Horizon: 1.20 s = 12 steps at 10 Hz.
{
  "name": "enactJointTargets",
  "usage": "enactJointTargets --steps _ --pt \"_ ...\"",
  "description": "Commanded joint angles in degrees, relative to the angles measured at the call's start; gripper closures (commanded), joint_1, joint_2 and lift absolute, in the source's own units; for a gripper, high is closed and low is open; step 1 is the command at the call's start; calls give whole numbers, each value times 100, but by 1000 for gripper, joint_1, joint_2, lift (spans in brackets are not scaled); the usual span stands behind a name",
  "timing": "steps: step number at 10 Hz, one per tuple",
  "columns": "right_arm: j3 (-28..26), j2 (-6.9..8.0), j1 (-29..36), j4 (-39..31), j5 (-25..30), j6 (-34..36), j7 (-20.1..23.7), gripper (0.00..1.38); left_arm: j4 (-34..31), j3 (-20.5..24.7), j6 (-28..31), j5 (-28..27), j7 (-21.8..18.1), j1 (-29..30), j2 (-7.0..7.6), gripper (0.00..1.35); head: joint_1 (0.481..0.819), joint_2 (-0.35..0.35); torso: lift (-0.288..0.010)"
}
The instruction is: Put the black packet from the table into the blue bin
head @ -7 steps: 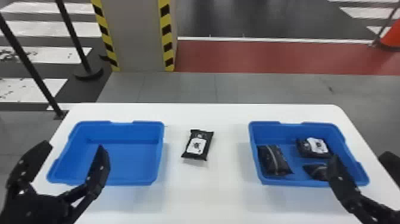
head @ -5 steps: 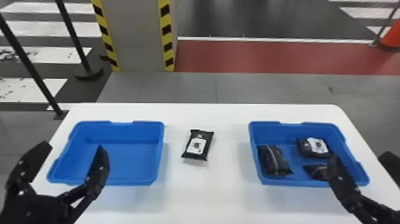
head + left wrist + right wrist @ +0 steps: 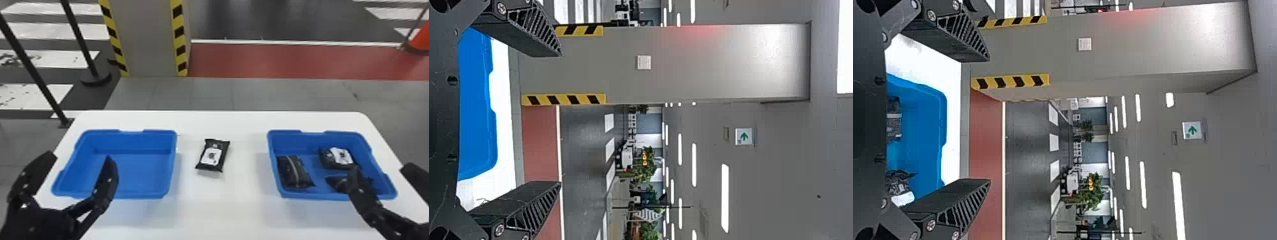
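Seems pre-pick | with left gripper and right gripper spread wide, empty | next, reach for black packet, straddle, pinch

- Table: white top, rounded far corners.
- Left bin: blue, open-topped, upright on the table.
- Packet: black with a white label, lying flat and slightly askew between the bins, nearer the left one, touching neither.
- Right bin: also blue, open-topped and upright.
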Motion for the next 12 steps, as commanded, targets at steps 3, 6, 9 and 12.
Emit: enactJointTargets --steps 3,6,9,12 --pt "50 -148 -868 378 -35 616 259 157 0 -11 16 0 0 -16 0 107 695 30 -110" --pt "382 -280 -2162 1264 90 1572 329 153 0 -34 16 -12 0 -30 0 107 695 34 -110" --pt "816 -473 -3400 2052 204 2528 601 151 0 -23 30 -12 0 -30 -9 107 695 70 -110" --pt "1638 -614 -4567 2924 433 3386 681 150 0 -68 45 -23 0 -72 0 107 695 123 -110"
